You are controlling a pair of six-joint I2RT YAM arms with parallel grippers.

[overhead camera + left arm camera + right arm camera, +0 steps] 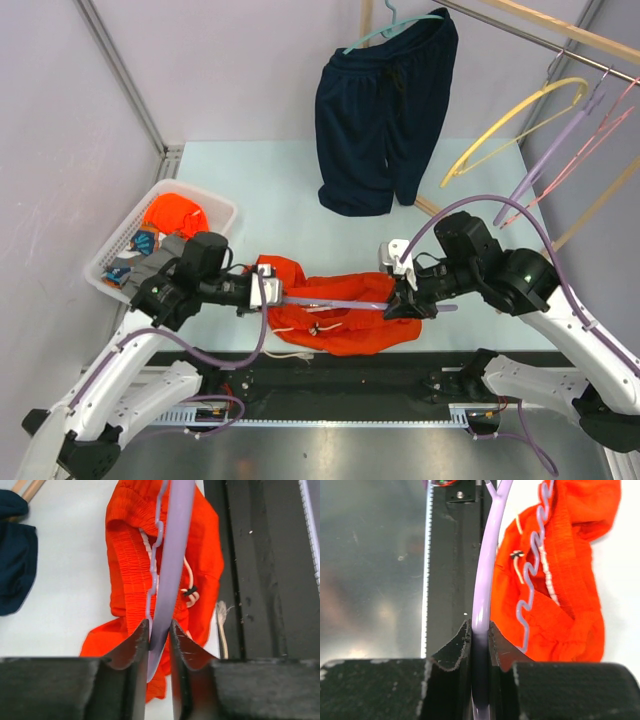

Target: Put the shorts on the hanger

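The orange shorts [350, 315] lie bunched at the table's near edge, beneath the lavender hanger [335, 300], which spans between my two grippers. My left gripper [272, 293] is shut on the hanger's left end; in the left wrist view the hanger [172, 560] runs up from between my fingers [137, 640] over the shorts [130, 570]. My right gripper [402, 297] is shut on the hanger's right end; in the right wrist view the hanger [485, 580] rises from my fingers [462, 640], with the shorts [565, 595] on its right. The white drawstring [310, 325] shows.
Navy shorts [385, 110] hang on a teal hanger [390, 30] from the back rail. A yellow hanger [510, 125] and pink and lavender hangers [585, 130] hang at the right. A white basket [215, 212] with orange cloth stands at the left. A black rail [350, 375] runs along the near edge.
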